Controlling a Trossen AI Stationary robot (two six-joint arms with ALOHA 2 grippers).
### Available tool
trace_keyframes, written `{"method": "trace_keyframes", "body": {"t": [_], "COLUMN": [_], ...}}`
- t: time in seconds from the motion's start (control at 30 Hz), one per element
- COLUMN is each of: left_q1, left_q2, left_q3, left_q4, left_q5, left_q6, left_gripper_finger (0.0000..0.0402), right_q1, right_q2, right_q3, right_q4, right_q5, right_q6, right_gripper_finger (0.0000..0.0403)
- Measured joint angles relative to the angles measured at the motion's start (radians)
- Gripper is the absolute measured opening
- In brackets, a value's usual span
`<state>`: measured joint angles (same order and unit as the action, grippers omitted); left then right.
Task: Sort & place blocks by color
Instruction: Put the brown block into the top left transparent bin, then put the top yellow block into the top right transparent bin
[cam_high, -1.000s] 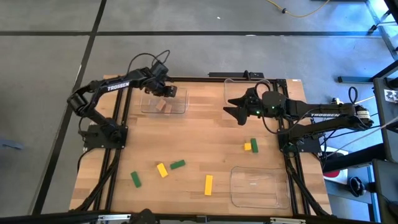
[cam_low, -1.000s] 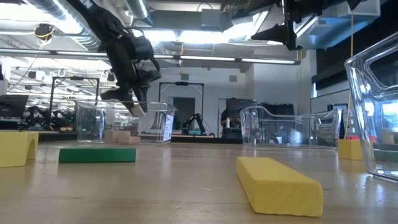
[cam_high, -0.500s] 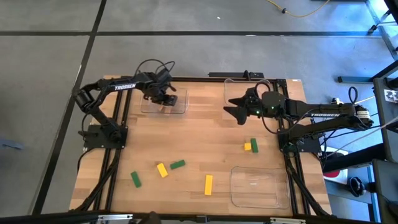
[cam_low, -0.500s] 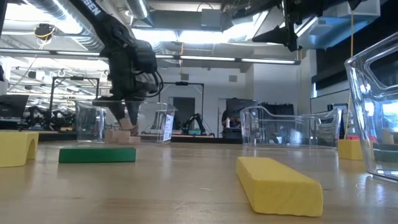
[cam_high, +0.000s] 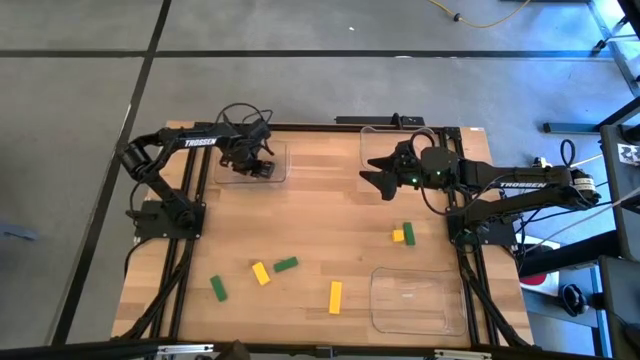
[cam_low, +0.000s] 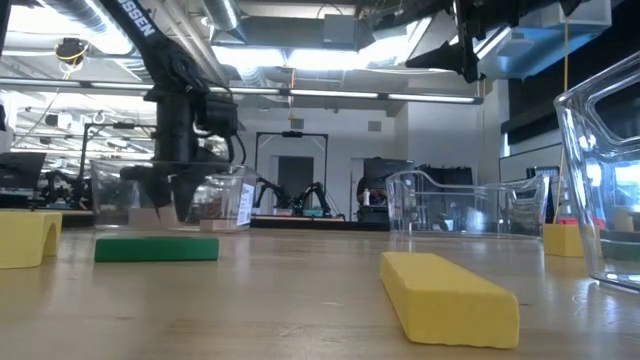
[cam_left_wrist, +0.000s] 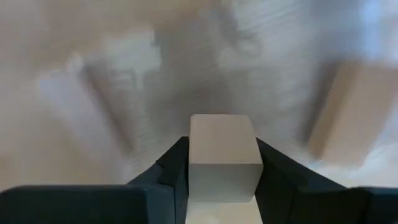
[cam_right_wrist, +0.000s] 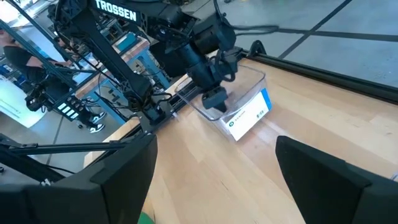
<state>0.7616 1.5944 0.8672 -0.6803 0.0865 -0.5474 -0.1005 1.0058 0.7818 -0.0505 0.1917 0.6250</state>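
My left gripper (cam_high: 257, 167) reaches down inside the clear tray (cam_high: 228, 170) at the table's far left, shut on a tan block (cam_left_wrist: 222, 155). A second tan block (cam_left_wrist: 351, 109) lies in the tray beside it. In the low view the left gripper (cam_low: 170, 203) stands within the tray's walls (cam_low: 110, 195). My right gripper (cam_high: 375, 180) hovers open above the table beside the far right tray (cam_high: 405, 140), touching nothing. Green and yellow blocks lie flat on the table: green (cam_high: 218, 289), yellow (cam_high: 261, 273), green (cam_high: 286, 264), yellow (cam_high: 335, 296), and a yellow and green pair (cam_high: 403, 235). My left gripper pinches the tan block's two opposite side faces (cam_left_wrist: 194, 163) between its two fingers, coming from above and pointing down. The block's free end face points away from the wrist, toward the tray floor. Whether it rests on the floor cannot be told.
A third clear tray (cam_high: 415, 300) sits at the near right corner. The middle of the table is bare wood. In the low view a green bar (cam_low: 157, 248) and a yellow bar (cam_low: 450, 295) lie close to the camera. The left arm (cam_right_wrist: 205, 50) shows in the right wrist view.
My left gripper has swung from a slant to pointing down, dropped into the far left tray with the tan block, and moved toward the table's left edge. The tray has slid left along the table with it. The right arm has kept still.
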Motion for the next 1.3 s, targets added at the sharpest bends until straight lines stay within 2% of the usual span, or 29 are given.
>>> {"method": "trace_keyframes", "body": {"t": [0.1,0.37,0.6,0.73,0.93,1.13,1.3], "left_q1": [0.0,-0.001,0.026,0.033,-0.051,-0.227,-0.436], "left_q2": [-0.001,-0.001,-0.053,-0.178,-0.484,-0.748,-0.872], "left_q3": [0.002,0.002,0.002,0.002,0.002,-0.002,-0.14], "left_q4": [0.001,0.002,0.002,-0.001,0.077,0.323,0.671], "left_q5": [0.001,0.014,0.117,0.163,0.076,-0.016,-0.102], "left_q6": [0.007,0.009,0.027,0.026,0.003,0.115,0.165], "left_gripper_finger": [0.0123,0.0205,0.0231,0.0232,0.023,0.023,0.023], "right_q1": [0.0,0.0,0.0,0.0,0.0,0.0,0.002], "right_q2": [0.0,0.0,0.0,0.0,0.0,0.0,0.0], "right_q3": [0.0,0.0,0.0,0.0,0.0,0.0,0.0], "right_q4": [0.0,0.0,0.001,0.002,0.018,0.058,0.123], "right_q5": [0.0,0.0,0.0,0.0,0.0,-0.001,-0.038], "right_q6": [0.0,0.002,0.002,0.0,-0.03,-0.102,-0.162], "right_gripper_finger": [0.033,0.033,0.033,0.033,0.033,0.033,0.033]}}
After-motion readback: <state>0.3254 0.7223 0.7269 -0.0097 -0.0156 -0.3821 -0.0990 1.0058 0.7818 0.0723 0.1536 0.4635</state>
